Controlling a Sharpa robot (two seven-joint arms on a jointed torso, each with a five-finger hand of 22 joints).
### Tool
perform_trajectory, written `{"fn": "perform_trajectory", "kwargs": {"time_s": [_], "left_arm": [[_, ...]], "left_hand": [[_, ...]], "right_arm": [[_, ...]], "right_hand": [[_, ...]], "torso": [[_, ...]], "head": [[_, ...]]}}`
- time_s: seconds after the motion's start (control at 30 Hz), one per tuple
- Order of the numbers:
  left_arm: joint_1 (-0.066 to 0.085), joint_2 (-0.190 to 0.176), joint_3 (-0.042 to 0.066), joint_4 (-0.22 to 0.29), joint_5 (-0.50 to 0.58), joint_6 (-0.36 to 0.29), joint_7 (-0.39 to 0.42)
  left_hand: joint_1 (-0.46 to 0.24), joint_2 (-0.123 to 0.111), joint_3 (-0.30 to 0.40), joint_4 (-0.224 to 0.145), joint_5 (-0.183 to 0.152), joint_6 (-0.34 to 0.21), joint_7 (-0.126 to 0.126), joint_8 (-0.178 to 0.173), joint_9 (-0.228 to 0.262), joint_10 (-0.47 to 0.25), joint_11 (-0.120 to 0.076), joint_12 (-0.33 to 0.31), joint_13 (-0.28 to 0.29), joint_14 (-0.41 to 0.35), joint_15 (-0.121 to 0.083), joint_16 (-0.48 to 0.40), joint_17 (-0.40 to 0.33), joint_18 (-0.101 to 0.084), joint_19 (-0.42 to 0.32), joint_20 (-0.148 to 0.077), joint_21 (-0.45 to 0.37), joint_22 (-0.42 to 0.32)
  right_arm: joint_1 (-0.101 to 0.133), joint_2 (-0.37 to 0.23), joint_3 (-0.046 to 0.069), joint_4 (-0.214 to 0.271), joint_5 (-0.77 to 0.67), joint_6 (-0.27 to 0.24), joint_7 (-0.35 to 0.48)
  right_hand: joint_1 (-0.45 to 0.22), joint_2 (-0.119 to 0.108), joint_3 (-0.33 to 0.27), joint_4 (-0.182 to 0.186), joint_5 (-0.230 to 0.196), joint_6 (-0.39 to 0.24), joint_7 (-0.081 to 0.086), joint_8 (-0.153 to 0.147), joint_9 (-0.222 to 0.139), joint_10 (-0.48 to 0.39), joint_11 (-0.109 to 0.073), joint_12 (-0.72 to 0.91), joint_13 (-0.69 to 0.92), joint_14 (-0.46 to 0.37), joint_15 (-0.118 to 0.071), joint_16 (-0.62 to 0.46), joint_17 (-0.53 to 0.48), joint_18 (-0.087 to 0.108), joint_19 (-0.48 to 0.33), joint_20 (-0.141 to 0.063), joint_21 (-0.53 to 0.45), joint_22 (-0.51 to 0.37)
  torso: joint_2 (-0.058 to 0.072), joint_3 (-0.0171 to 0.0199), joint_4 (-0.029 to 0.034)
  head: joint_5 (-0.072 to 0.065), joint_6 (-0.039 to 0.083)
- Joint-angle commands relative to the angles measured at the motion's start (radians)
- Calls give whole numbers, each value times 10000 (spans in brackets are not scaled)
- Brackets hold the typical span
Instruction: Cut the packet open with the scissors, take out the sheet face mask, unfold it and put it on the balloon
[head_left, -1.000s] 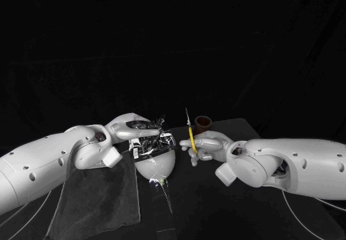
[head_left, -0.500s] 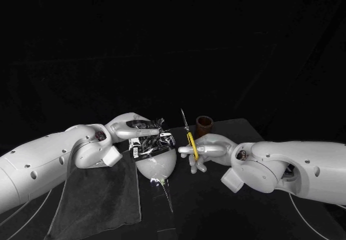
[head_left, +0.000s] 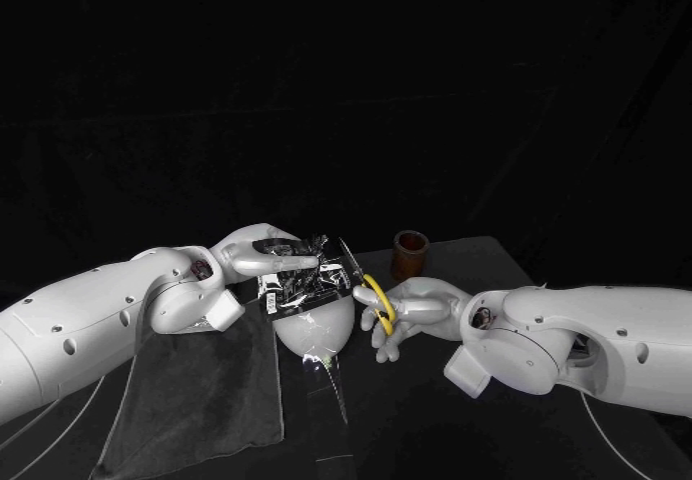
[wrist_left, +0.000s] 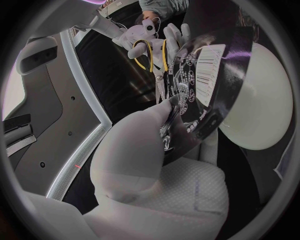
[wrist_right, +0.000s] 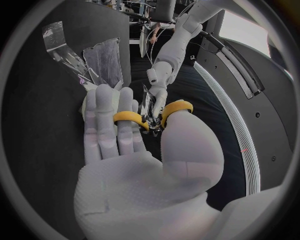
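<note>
1. Left of centre: dark printed packet (head_left: 306, 282) pinched upright in the left hand (head_left: 267, 258), just above the white balloon (head_left: 320, 325).
2. Right of centre: yellow-handled scissors (head_left: 375, 298) gripped through the loops by the right hand (head_left: 414, 308), blades tilted up-left at the packet's upper right edge; contact unclear.
3. Further back, right: brown cylinder (head_left: 410, 253) standing upright.

The packet (head_left: 306, 278) in my left hand (head_left: 257, 258) is glossy, crinkled foil. The scissors (head_left: 375, 295) have smooth yellow plastic loops and bare metal blades. The balloon (head_left: 320, 325) looks smooth, softly matt; lower left, thin grey cloth (head_left: 202, 400).
</note>
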Motion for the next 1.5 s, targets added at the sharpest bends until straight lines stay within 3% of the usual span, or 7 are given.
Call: {"fn": "perform_trajectory", "kwargs": {"time_s": [0.03, 0.2, 0.23, 0.3, 0.53, 1.0, 1.5], "left_arm": [[9, 16, 13, 2, 88, 174, 156], [8, 9, 13, -10, 79, 173, 151], [8, 7, 13, -13, 78, 173, 150], [8, 5, 13, -20, 75, 174, 148], [9, 23, 13, -72, 0, 151, 162], [11, 59, 16, -119, -147, 57, 406], [16, 20, 22, 16, -1392, -66, 954]], "left_hand": [[5, 67, 156, -233, 34, 68, 3, 35, 197, 11, -19, 22, 15, -40, -42, 32, 8, 59, -75, -26, 38, 12], [5, 67, 156, -233, 34, 68, 3, 35, 197, 11, -19, 22, 15, -40, -42, 32, 8, 59, -75, -26, 38, 12], [7, 65, 156, -243, 34, 68, 4, 34, 199, 9, -19, 22, 17, -42, -42, 32, 10, 58, -82, -28, 48, 20], [7, 65, 156, -243, 34, 68, 4, 34, 199, 9, -19, 22, 17, -42, -42, 32, 10, 58, -82, -28, 48, 20], [7, 65, 156, -243, 34, 68, 4, 34, 199, 9, -19, 22, 17, -42, -42, 32, 10, 58, -82, -28, 48, 20], [6, 65, 157, -251, 34, 68, 4, 33, 202, 7, -18, 22, 18, -44, -41, 32, 11, 57, -89, -29, 59, 27], [19, 54, 162, -304, 34, 64, -5, 25, 210, -23, -19, 10, 18, -76, -38, 17, 13, 48, -141, -32, 103, 62]], "right_arm": [[1, 25, 6, 59, -337, 556, -412], [0, 30, 6, 36, -222, 681, -450], [0, 30, 6, 38, -189, 711, -454], [0, 31, 6, 58, -125, 766, -450], [-1, 12, 6, 167, 100, 912, -459], [-55, 210, -19, 280, 606, 1337, -706], [-104, 411, -62, 177, 730, 1520, -824]], "right_hand": [[36, -159, -121, 16, 11, -226, 143, -164, 19, -126, 72, -329, -222, -353, -159, -259, -138, 121, -9, 102, -202, -151], [-113, -670, -558, 31, 50, -500, 329, -485, -48, -441, 262, -884, -584, -656, 15, -697, -372, 105, -155, 244, -537, -386], [-173, -921, -597, 56, 75, -768, 483, -680, -124, -807, 405, -1176, -752, -958, 148, -933, -485, 67, -317, 320, -698, -480], [-305, -1030, -852, 24, 94, -1026, 648, -894, -224, -1130, 584, -1478, -958, -1271, 306, -1202, -633, 29, -520, 433, -910, -608], [-386, -1090, -926, 43, 122, -1293, 879, -1202, -411, -1532, 820, -1924, -1387, -1739, 546, -1676, -950, 21, -818, 651, -1292, -863], [-537, -1091, -916, 47, 127, -1251, 906, -1295, -510, -1521, 850, -1942, -1671, -1726, 578, -1830, -1131, 97, -818, 761, -1452, -1006], [-591, -1066, -887, 47, 136, -1215, 903, -1315, -540, -1493, 847, -1932, -1776, -1688, 577, -1863, -1188, 123, -793, 789, -1498, -1054]], "torso": [[-7, 4, 3], [-4, 4, 0], [-3, 6, 0], [-2, 7, -2], [-8, 8, -10], [3, -5, 2], [-11, 4, 4]], "head": [[22, -16], [35, -26], [40, -33], [45, -40], [79, -71], [49, -113], [88, -104]]}}
